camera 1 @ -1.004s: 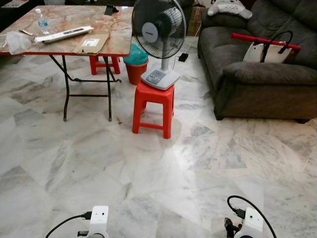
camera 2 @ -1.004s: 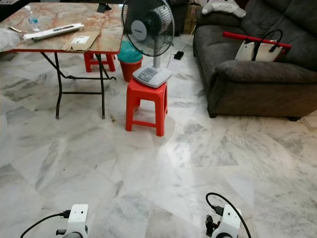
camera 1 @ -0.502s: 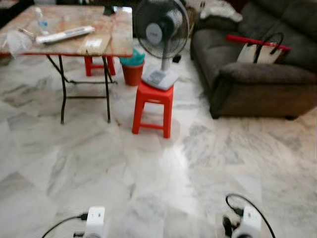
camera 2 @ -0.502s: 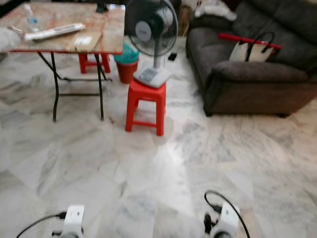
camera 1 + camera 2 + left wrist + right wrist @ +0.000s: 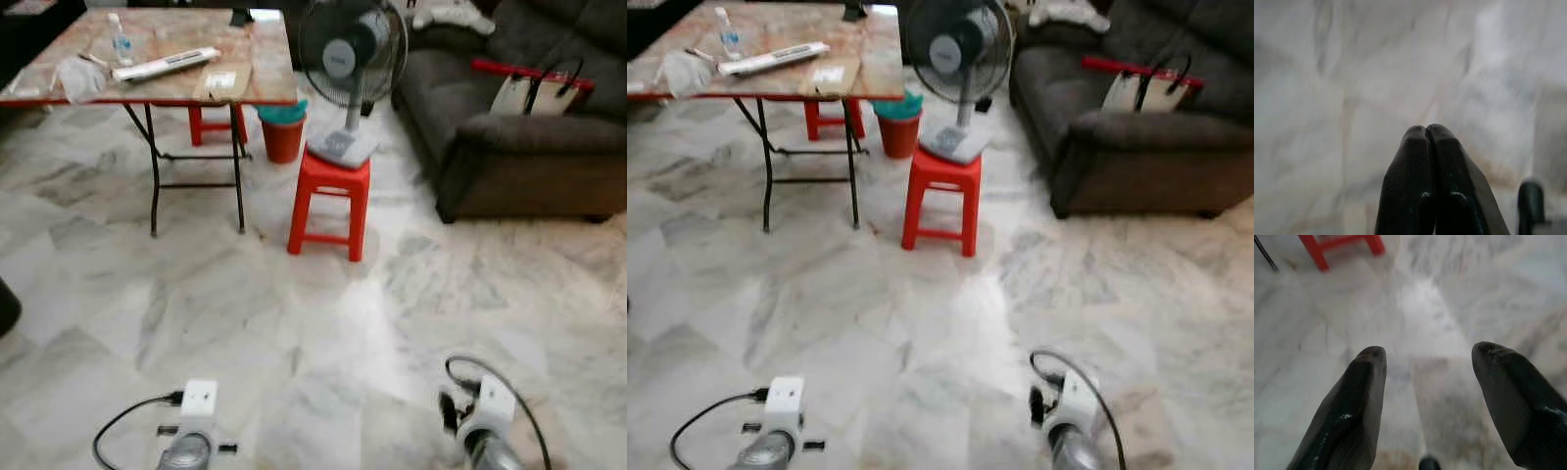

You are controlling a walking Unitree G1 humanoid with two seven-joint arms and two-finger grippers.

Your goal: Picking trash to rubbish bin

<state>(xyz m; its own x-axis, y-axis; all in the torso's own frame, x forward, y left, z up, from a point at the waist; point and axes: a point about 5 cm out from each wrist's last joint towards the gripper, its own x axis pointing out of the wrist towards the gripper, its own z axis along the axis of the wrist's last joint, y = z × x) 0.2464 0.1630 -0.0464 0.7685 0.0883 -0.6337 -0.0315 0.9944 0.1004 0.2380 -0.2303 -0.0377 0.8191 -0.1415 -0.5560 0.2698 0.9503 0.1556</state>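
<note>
You haven't picked anything: left gripper (image 5: 1429,142) pressed together, right gripper (image 5: 1427,382) spread, both empty. Crumpled trash (image 5: 78,76) sits at the bench's (image 5: 265,78) left edge; bin (image 5: 282,132) waits beyond it.

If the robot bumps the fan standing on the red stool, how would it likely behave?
The fan would probably tip easily: its wide head rides high on a thin neck. Its base covers most of the stool top and sits skewed, so a push may slide it off. The narrow, tall stool could itself rock on the smooth marble floor.
</note>
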